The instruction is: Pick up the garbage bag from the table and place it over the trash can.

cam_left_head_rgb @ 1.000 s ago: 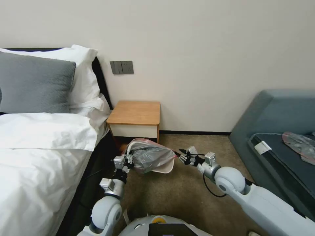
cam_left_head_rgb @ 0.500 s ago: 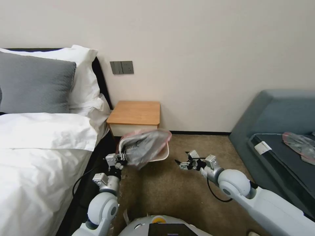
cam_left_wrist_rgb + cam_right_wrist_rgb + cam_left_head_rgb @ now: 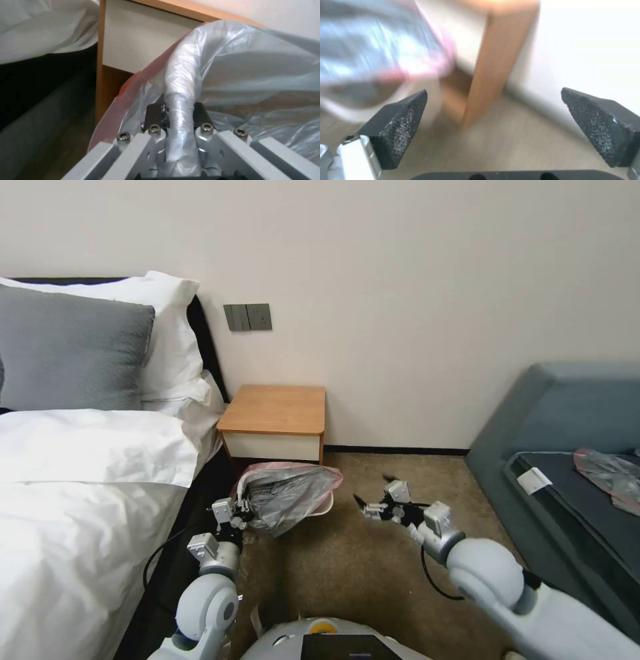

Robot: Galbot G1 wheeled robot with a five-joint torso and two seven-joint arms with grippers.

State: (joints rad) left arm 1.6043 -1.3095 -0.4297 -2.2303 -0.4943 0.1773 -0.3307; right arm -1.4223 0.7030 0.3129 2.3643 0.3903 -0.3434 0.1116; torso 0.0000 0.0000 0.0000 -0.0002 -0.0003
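The garbage bag (image 3: 293, 493), grey with a pink rim, is draped over the trash can, whose white rim (image 3: 325, 507) peeks out on the floor just in front of the table (image 3: 277, 408). My left gripper (image 3: 244, 505) is shut on the can's near rim with the bag stretched over it. In the left wrist view the fingers (image 3: 178, 112) clamp that bag-wrapped rim (image 3: 181, 75). My right gripper (image 3: 371, 490) hovers open to the right of the can, apart from it. Between its pads (image 3: 405, 125) lies bare carpet, with the bag (image 3: 370, 50) and the table's side (image 3: 496, 62) beyond.
A bed with white sheets (image 3: 80, 480) borders the left, close to my left arm. A blue-grey sofa (image 3: 567, 420) stands at the right with another plastic bag (image 3: 610, 473) on it. Brown carpet (image 3: 347, 573) lies between them.
The right gripper let go of the bag's rim, rose and spread wide. The left gripper carried the bagged can left and down toward the table's front.
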